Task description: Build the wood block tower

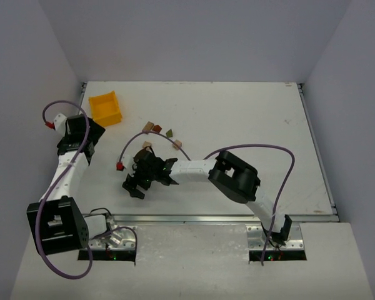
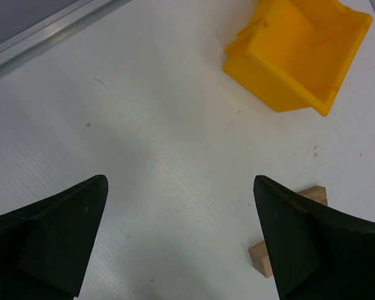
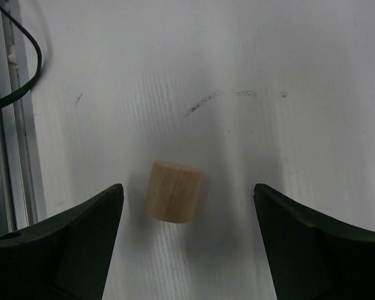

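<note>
Two claws, top view: the left claw (image 1: 86,133) is released and holds nothing; the right claw (image 1: 149,176) hangs low over the white table (image 1: 250,125).
Blocks, top view: small wooden blocks (image 1: 157,129) in tan, dark red and olive-green lie loose beyond the right claw, each apart from the others; the nearest tan block (image 1: 147,145) is just past its far side.
Bin, top view: a yellow bin (image 1: 106,107) sits near the left claw, ahead of it.
Left wrist view: fingers stand wide with only table between them; the bin is ahead and to the right; a half-hidden block (image 2: 260,257), tan, lies partly behind the right finger.
Right wrist view: fingers are open on both sides of a round block (image 3: 175,192), touching it on neither side; it is closer to the finger on the left of this view.
Edge, right wrist view: a metal rail (image 3: 6,125) and a dark cable (image 3: 25,81) are far left of the claw.
</note>
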Robot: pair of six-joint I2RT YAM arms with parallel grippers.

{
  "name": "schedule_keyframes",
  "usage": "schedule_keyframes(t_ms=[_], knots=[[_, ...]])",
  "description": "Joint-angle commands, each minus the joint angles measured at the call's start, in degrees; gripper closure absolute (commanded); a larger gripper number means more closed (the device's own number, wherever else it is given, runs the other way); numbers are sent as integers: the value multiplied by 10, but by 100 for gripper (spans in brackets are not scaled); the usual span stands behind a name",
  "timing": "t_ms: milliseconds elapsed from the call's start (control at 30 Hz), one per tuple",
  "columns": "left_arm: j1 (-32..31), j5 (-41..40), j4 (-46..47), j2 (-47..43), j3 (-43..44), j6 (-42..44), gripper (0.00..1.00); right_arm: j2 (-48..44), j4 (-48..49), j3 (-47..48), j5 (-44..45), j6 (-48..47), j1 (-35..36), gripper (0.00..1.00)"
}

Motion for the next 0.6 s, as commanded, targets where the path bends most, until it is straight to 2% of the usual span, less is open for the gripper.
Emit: schedule_keyframes(t_ms=[0, 33, 133, 233, 400, 567], knots=[[22, 18, 25, -27, -8, -4, 0, 1, 22, 5, 7, -50, 30, 16], [23, 20, 27, -29, -10, -4, 0, 5, 27, 1, 17, -48, 34, 18], [26, 21, 25, -36, -15, -1, 0, 24, 28, 19, 60, -32, 42, 37], [28, 5, 14, -42, -14, -3, 0, 31, 31, 22, 129, -8, 45, 61], [27, 14, 24, -52, -24, 2, 0, 11, 83, -28, 139, -8, 47, 73], [27, 41, 32, -60, -30, 13, 0, -15, 103, -49, 171, -14, 44, 80]])
